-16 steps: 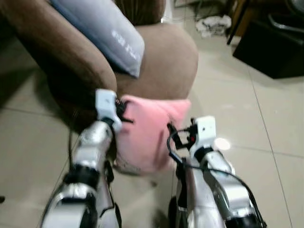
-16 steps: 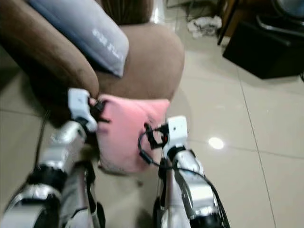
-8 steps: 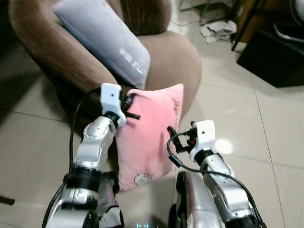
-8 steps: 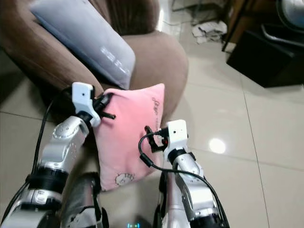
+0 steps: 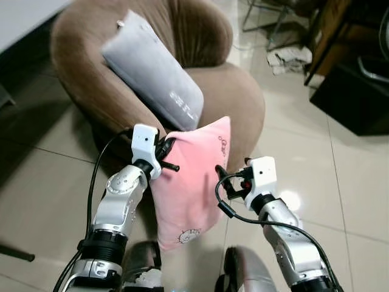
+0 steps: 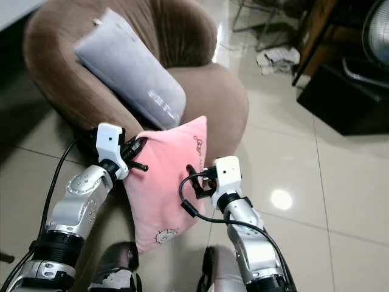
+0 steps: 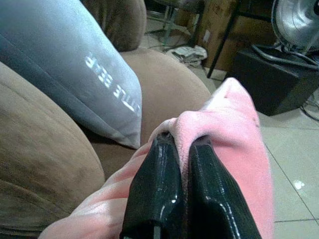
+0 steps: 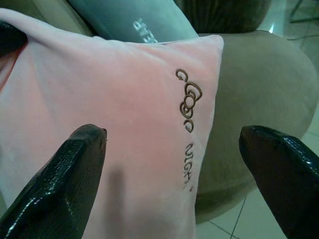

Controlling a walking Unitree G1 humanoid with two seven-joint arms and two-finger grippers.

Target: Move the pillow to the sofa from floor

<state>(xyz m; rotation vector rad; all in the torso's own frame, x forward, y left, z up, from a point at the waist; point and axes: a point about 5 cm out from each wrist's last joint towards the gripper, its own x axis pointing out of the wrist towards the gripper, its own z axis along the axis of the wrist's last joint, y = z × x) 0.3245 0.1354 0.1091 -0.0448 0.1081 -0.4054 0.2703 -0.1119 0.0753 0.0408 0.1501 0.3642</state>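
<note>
Hanging off the floor right in front of the robot is the pink pillow (image 5: 191, 182), pinched at one upper corner by the left pincer (image 7: 180, 164), whose two black fingers (image 7: 159, 189) are squeezed together on a fold of the fabric. The pillow dangles tilted, with its top corner up by the front edge of the sofa's seat and its bottom corner, the one with a little cartoon face, down between the two silver arms. The right pincer (image 8: 172, 164) sits just beside the pillow's other edge with its fingers (image 8: 70, 174) spread wide, one on either side of the stitched brown lettering, and I can't tell if either one touches the cloth. A black cable loops off each wrist. Just past the pillow is the brown sofa (image 5: 240, 100), a round tub-shaped one with a curved back and a fat seat cushion, and the pink pillow's top corner overlaps its front edge without resting on the seat. A long grey pillow (image 5: 152, 79) with white lettering lies slanted across the sofa, leaning from the armrest on the robot's left down onto the seat. Everything stands on a glossy tiled floor (image 5: 316, 152) with a bright light reflection near the right arm. Further back on the right there's a black box (image 5: 352, 91), some crumpled white stuff (image 5: 289, 58) on the tiles, and the edge of a fan (image 6: 375, 36).
</note>
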